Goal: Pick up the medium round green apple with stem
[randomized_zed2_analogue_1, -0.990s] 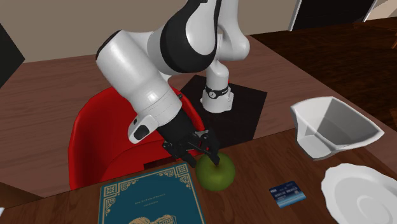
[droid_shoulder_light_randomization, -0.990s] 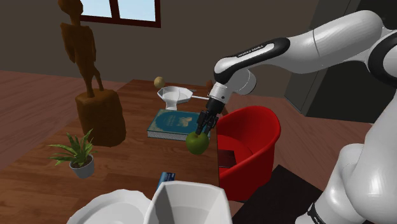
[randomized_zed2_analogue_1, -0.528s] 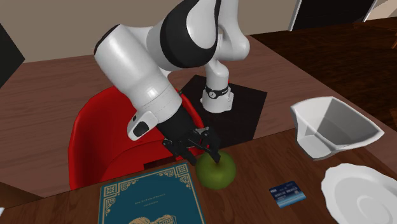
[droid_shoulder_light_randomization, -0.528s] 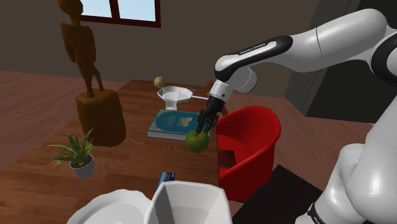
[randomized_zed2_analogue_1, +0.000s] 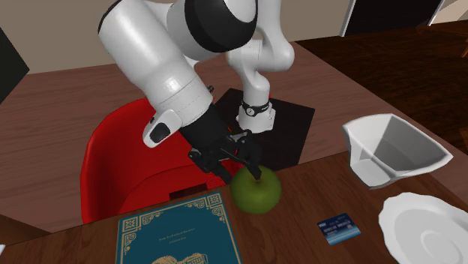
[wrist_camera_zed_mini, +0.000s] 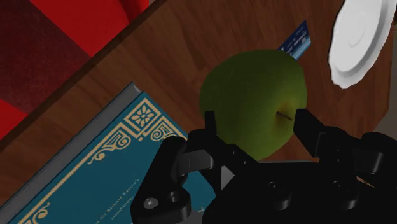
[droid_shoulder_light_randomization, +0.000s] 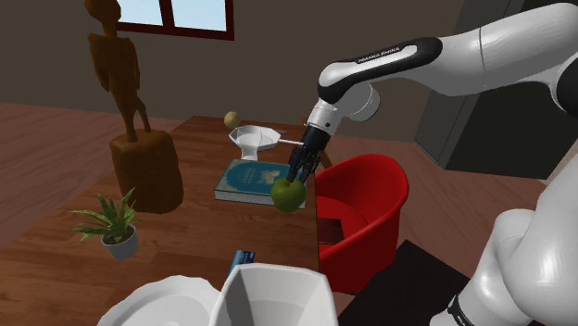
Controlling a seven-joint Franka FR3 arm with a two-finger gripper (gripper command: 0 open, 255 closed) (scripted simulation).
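The gripper (randomized_zed2_analogue_1: 244, 162) holds its fingers clenched on the green apple (randomized_zed2_analogue_1: 256, 192) over the wooden tabletop (randomized_zed2_analogue_1: 315, 251), just beside the teal book (randomized_zed2_analogue_1: 177, 237).

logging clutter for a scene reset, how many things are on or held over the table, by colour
white: 3 (far bowl, deep dish, plate)
blue: 2 (book, card)
green: 2 (potted plant; apple, clasped in the hand)
tan: 1 (small round thing)
brown: 1 (statue)
total: at least 9

A home: red armchair (droid_shoulder_light_randomization: 370, 190), carved wooden statue (droid_shoulder_light_randomization: 119, 69), potted plant (droid_shoulder_light_randomization: 113, 220), window (droid_shoulder_light_randomization: 190, 11).
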